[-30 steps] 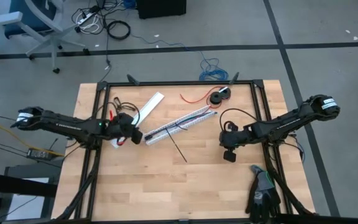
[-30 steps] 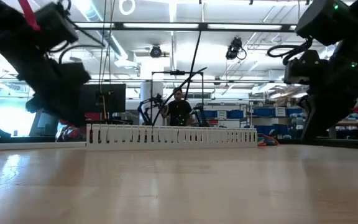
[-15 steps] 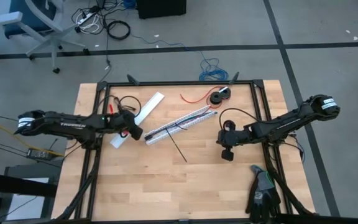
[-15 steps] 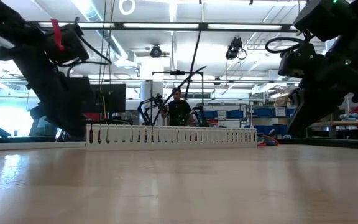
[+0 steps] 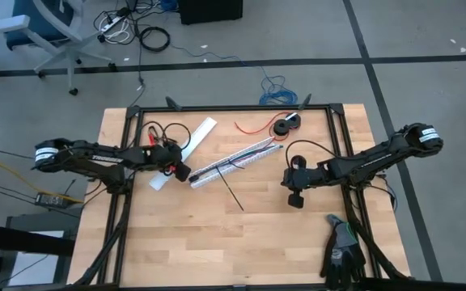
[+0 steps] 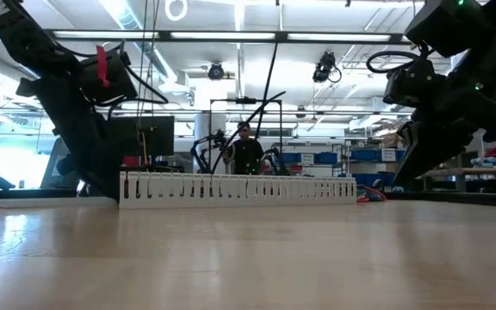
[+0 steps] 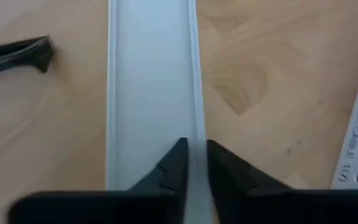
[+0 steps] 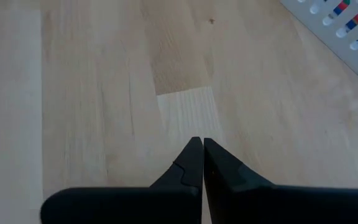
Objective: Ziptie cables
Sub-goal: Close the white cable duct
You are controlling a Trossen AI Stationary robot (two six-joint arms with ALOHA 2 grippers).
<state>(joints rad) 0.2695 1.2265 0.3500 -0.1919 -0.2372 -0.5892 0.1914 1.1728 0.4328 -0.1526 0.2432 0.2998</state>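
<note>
The left gripper [image 7: 195, 163], fingers narrow, straddles one edge of the white cover strip [image 7: 151, 93] at nine o'clock. Likely next: lift it clear. The cables [image 5: 235, 158] lie in the slotted tray [image 5: 233, 162], centre. The right gripper [image 8: 197, 163], pinched shut and empty, hovers at three o'clock.

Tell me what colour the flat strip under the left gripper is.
White. The flat strip shows best in the left wrist view, running out past the left gripper.

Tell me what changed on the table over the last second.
The left gripper lowered to the flat white cover strip, its fingers narrowing astride one raised edge. The strip slid a little. The right gripper, shut, shifted slightly. The black zip tie stayed put.
</note>
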